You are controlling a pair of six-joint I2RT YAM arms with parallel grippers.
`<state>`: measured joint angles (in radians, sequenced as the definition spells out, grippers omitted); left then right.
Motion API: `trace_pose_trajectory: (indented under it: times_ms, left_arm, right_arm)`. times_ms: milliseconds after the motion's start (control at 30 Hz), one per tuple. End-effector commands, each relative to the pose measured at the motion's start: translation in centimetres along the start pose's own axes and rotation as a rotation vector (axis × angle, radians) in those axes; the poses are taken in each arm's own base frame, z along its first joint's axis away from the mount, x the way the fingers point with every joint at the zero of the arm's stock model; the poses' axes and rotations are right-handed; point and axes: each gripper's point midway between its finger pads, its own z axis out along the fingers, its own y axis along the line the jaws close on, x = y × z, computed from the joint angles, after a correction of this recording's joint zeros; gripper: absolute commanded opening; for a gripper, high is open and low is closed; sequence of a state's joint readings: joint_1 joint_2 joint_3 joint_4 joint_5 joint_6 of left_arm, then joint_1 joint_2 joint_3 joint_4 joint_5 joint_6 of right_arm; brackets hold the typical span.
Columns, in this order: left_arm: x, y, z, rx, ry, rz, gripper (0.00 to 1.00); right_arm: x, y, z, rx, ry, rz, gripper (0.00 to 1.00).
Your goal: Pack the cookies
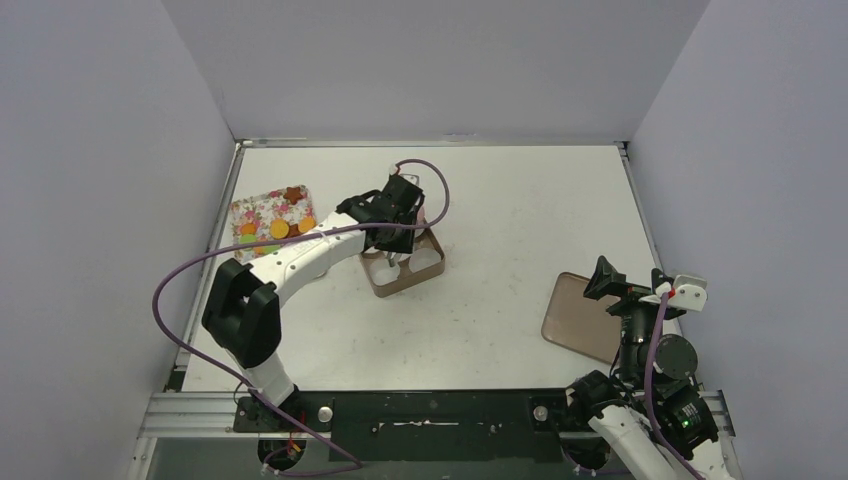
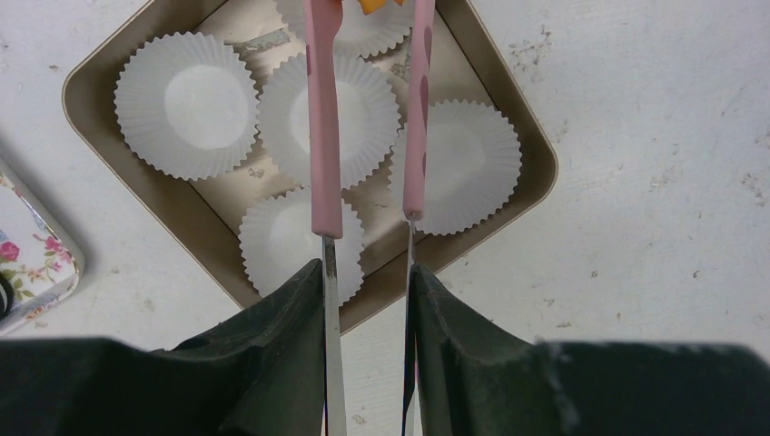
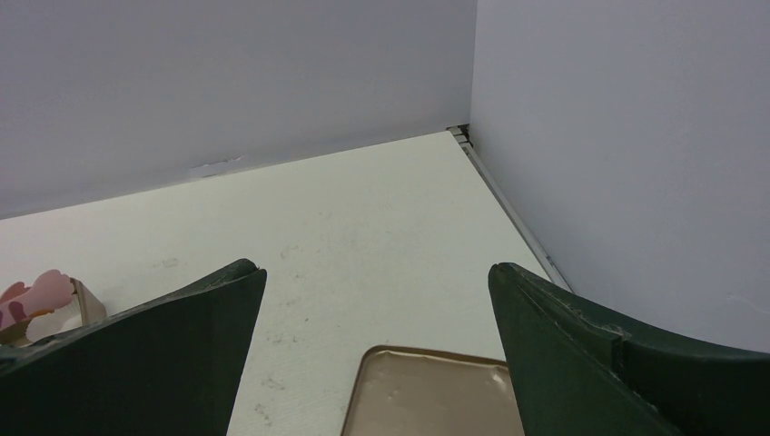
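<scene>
Orange and dark brown cookies [image 1: 279, 229] lie on a floral tray [image 1: 262, 207] at the table's left. My left gripper [image 1: 395, 215] hovers over a tan square tin [image 1: 391, 283] that holds several white paper cups [image 2: 186, 103]. In the left wrist view this gripper [image 2: 366, 272] is shut on pink-handled tongs [image 2: 324, 136]. An orange cookie [image 2: 374, 4] shows between the tong tips at the frame's top edge, over the tin's far side. My right gripper [image 1: 625, 285] is open and empty [image 3: 377, 270], raised above the tin's lid [image 3: 436, 395].
The tan lid [image 1: 580, 318] lies flat at the right, near the right arm. The floral tray's corner [image 2: 32, 254] lies close left of the tin. Grey walls enclose the table on three sides.
</scene>
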<state>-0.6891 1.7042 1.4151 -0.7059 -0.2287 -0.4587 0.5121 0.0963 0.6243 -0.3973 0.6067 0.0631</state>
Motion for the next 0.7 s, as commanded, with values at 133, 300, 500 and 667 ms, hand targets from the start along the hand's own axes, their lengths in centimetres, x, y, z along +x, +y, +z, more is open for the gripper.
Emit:
trace_pose_trajectory:
  times_ms: [133,300,500,667]
  left_arm:
    - [-2.7,0.2,0.0,-0.053,-0.082,-0.002,0.14]
    - [-2.2,-0.1,0.5,-0.041,-0.062,0.001,0.14]
    - [-1.8,0.1,0.7,-0.051,-0.051,0.002,0.14]
    - [-1.8,0.1,1.2,-0.056,-0.055,0.004,0.14]
  right_arm:
    - [-0.6,-0.1,0.1,0.007,-0.023,0.01,1.0]
    - [-0.6,-0.1,0.1,0.007,-0.023,0.011,1.0]
    - [-0.7,-0.1,0.0,0.006,-0.026,0.013,1.0]
    - [-0.7,-0.1,0.0,0.004,-0.027,0.013,1.0]
